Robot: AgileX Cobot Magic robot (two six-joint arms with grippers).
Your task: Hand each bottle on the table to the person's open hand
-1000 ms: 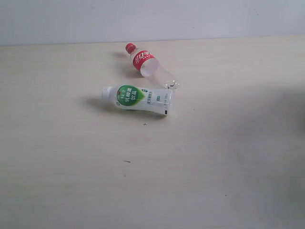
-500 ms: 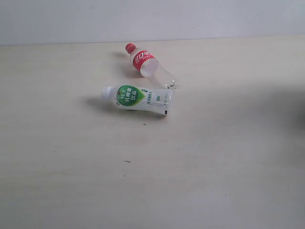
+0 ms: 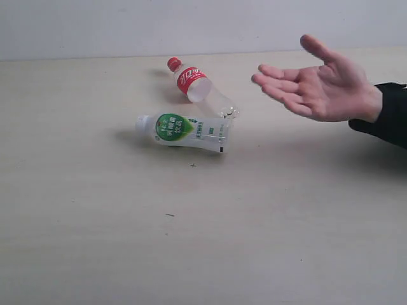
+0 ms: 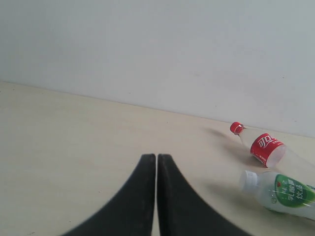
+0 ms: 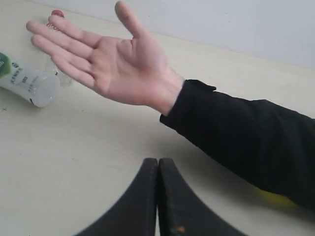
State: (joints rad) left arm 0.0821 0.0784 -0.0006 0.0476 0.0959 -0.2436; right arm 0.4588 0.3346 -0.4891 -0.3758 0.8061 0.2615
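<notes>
two clear cylindrical bottles [image 3: 184,131] lie on smooth table [image 3: 95,241]

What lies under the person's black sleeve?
A small yellow patch peeks out beneath the black sleeve, against the pale beige table. The sleeve covers the rest, so what it is cannot be told.

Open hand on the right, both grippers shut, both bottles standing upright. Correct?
No. The red-label bottle and the green-label bottle lie on their sides, as the exterior view shows. The open hand is on the right; left gripper and right gripper are shut.
</notes>
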